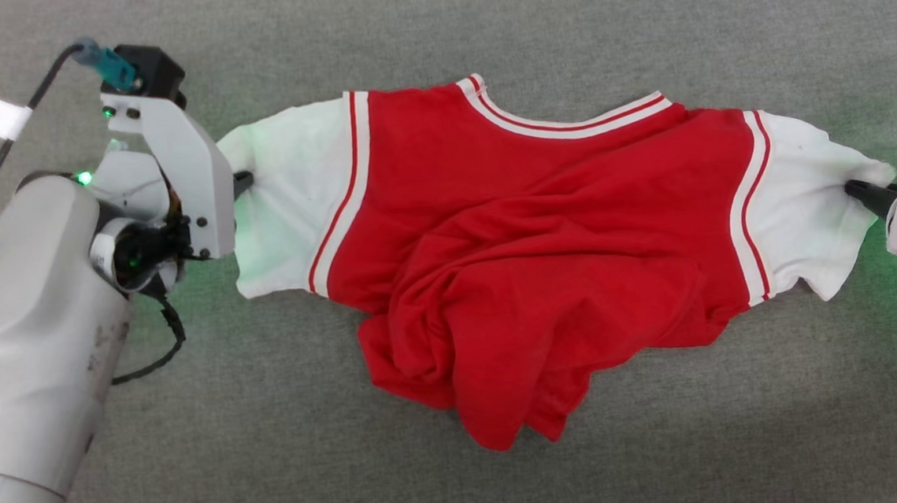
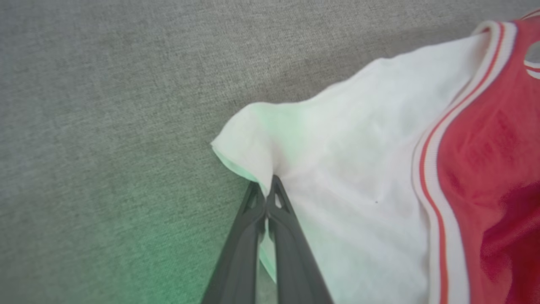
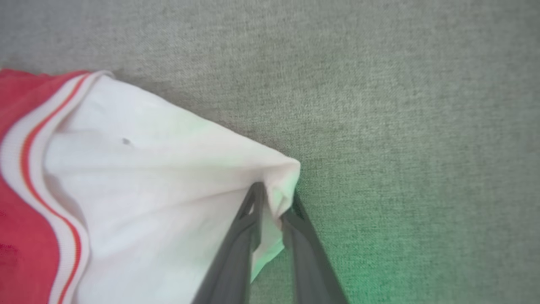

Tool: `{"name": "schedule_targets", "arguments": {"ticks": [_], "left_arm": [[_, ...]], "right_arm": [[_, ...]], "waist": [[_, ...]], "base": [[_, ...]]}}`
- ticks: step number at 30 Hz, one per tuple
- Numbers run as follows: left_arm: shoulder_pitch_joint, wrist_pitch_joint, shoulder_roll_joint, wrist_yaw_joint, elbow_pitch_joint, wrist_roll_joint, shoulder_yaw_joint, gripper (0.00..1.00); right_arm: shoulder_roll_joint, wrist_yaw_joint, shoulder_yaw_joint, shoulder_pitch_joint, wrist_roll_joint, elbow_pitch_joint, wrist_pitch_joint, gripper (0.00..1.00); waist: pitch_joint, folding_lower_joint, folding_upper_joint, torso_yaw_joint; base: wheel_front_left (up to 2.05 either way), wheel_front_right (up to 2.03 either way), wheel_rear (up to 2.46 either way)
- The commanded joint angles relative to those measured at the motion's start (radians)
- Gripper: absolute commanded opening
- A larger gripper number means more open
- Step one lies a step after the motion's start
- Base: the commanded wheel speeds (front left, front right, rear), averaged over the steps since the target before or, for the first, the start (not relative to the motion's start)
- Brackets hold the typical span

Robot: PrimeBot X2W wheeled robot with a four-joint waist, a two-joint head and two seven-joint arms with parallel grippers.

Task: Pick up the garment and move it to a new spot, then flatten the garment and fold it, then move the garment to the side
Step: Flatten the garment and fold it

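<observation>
Garment: spread out, red middle bunched.
My left tool: clamped on its left white sleeve.
My right tool: astride its right sleeve hem; grip, I cannot tell.

**Where your three cameras look**

Your head view looks steeply down from well above the grey surface. It is wide enough to take in the whole garment, with the left gripper at the picture's left side and the right gripper at its right edge.

Your left wrist view sits low and close, looking along that gripper's fingers over one white sleeve towards the red body. Your right wrist view does the same from the opposite end, over the other sleeve.

Each wrist view shares its sleeve and the surface beside it with the head view. The two wrist views face one another.
</observation>
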Motion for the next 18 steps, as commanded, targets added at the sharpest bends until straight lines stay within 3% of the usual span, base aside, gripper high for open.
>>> {"name": "schedule_targets", "arguments": {"ticks": [1,7,18], "left_arm": [[0.008,0.0,-0.002,0.0,0.017,-0.009,-0.009,0.0],[-0.022,-0.01,-0.025,-0.002,0.043,-0.01,-0.015,0.0],[-0.146,-0.058,-0.062,-0.004,0.084,-0.003,-0.031,0.0]], "right_arm": [[0.024,0.0,0.032,0.023,0.011,0.055,0.012,0.0],[0.003,0.0,0.078,-0.034,0.046,0.069,-0.005,0.0],[-0.073,0.0,0.248,-0.182,0.093,-0.045,-0.118,0.0]], "waist": [[-0.012,0.0,0.0,0.001],[-0.067,0.0,0.0,0.007],[-0.273,0.0,0.0,0.025]], "base": [[0.0,0.0,0.0],[0.0,0.0,0.0],[0.0,0.0,0.0]]}}
